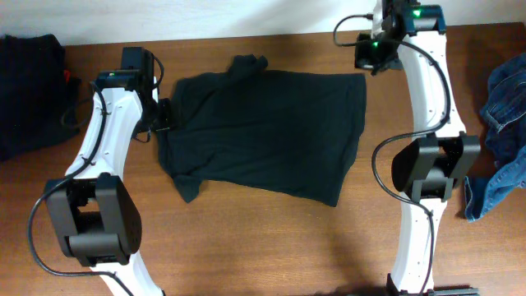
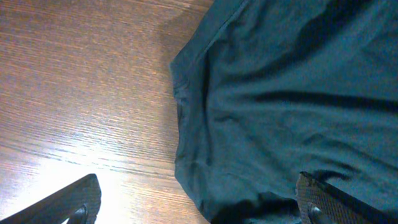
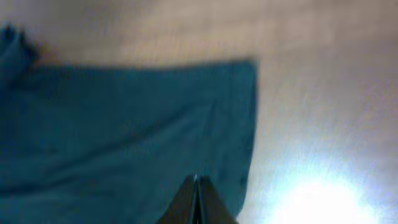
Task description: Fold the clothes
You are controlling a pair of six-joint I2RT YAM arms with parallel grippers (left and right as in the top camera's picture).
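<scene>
Garment: a plain dark teal short-sleeved cotton T-shirt [image 1: 271, 131] lies spread flat on the brown wooden desk [image 1: 246, 247].
Long axis: it runs crosswise between the two arms. The shoulder end points at the left arm [image 1: 103, 131] and the straight hem at the right arm [image 1: 429, 90]. One sleeve sticks out on the T-shirt's near side, the other on its far side.
Left jaws: wide apart and holding nothing, straddling the T-shirt's shoulder-end edge. One finger [image 2: 74, 200] is over bare wood, the other [image 2: 333, 202] over cloth.
Right jaws: pressed together with nothing between them, at the T-shirt's far hem corner. They do not touch it.
Arms: each rises from beside the T-shirt's near side and leans away to its far side, elbows bent.
Off the hem end: a crumpled blue denim garment [image 1: 503, 123], well apart.
Off the shoulder end: a dark cloth bundle [image 1: 29, 90], well apart.
</scene>
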